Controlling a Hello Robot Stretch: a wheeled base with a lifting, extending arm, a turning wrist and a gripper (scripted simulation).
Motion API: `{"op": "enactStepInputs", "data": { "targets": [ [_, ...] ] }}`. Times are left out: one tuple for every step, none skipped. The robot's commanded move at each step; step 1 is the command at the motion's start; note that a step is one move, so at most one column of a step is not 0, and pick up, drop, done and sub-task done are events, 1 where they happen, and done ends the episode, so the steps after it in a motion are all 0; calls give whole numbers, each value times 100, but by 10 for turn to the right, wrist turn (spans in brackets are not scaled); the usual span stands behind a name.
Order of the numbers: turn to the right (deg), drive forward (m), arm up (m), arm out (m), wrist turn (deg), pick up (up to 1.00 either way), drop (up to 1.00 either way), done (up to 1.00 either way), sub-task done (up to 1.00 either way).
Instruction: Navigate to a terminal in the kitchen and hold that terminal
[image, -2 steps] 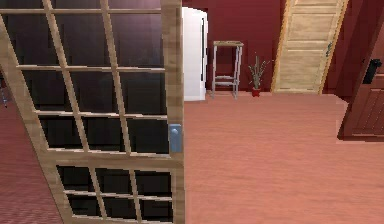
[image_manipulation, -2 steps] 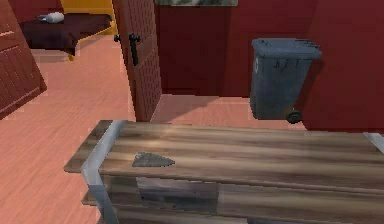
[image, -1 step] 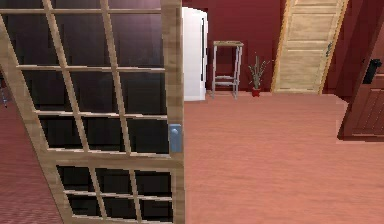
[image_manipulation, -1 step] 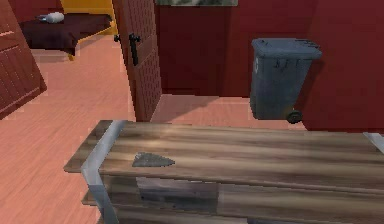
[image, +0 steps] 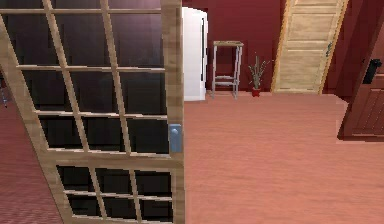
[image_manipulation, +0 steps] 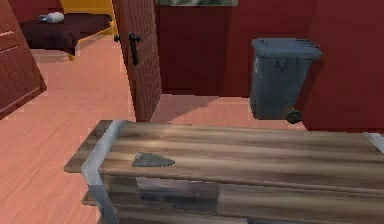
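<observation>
Parked close against a glass-paned door (image: 100, 110), swung across the forward view's left and likely barring a straight drive. Past its edge, a white fridge (image: 194, 53), a tall stool (image: 228, 65) and a potted plant (image: 258, 75), all lined along the far red wall, probably to keep the floor free, with a pale wooden door (image: 310, 45) next to them. On the arm side, drawn up alongside a wooden counter (image_manipulation: 250, 150), near enough, by the look of it, to suit a reach. On its top, toward the arm side view's left, a flat dark grey thing (image_manipulation: 153, 158): too small to call the terminal, yet the likeliest candidate. Beyond the counter, a grey wheeled bin (image_manipulation: 285, 78) tucked against the wall out of the walkway, and an open wooden door (image_manipulation: 140, 55) giving onto a bed (image_manipulation: 65, 30). Cannot tell whether the jaws are apart, together or clamped on anything, nor how the grey thing lies relative to them. Judged as late in the approach, with confirming that thing and reaching for it yet to come.
</observation>
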Motion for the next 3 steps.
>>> {"op": "enactStepInputs", "data": {
  "targets": [
    [0, 0, 0, 40, 0, 0, 0, 0, 0],
    [0, 0, 0, 0, 450, 0, 0, 0, 0],
    [0, 0, 0, 0, 450, 0, 0, 0, 0]
  ]
}}
